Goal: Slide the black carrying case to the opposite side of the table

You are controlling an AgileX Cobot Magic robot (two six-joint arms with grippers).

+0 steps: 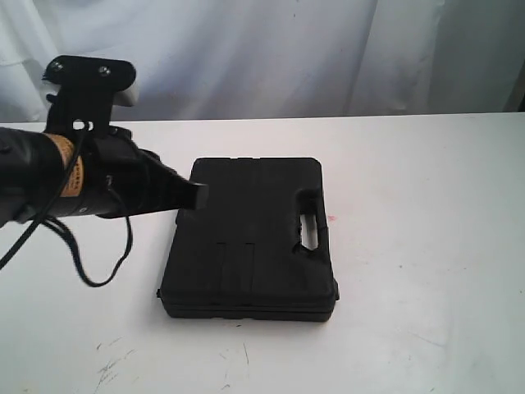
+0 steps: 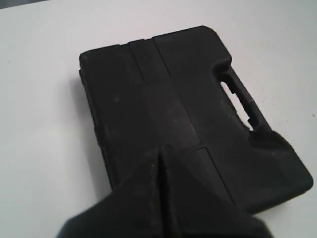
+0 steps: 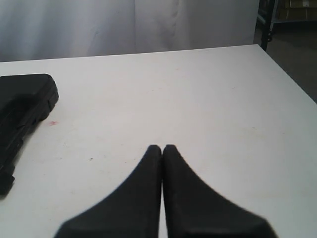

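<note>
- Scuff marks (image 1: 111, 365): dark scratches on the white table (image 1: 426, 246), on the camera side of the case and off toward its latch-free left corner.
- Black carrying case (image 1: 250, 238): lies flat and shut on the table, about mid-table in the exterior view. The lid faces up and has two moulded ribs running across it.
- Handle cutout (image 1: 309, 230): on the case's right-hand edge, about midway along it, with white table showing through the slot.
- Pink spot (image 1: 332, 218): small mark on the table just beside the case's handle side, not touching it.
- Cable (image 1: 98, 263): black loop hanging from the left arm in the air above the table, well off the case's left edge.
- Left gripper (image 1: 199, 195): fingers pressed flat together with nothing between them. The tip sits at the case's left edge near its far-left corner. The left wrist view shows the closed pair lying over the lid, well above it and not pressing on it.
- Right gripper (image 3: 162, 148): seen in the right wrist view only. Its fingers are closed on each other and empty, over bare table, well apart from the case on its handle side.
- White curtain (image 1: 287, 57): hangs beyond the table's far edge, behind the case.
</note>
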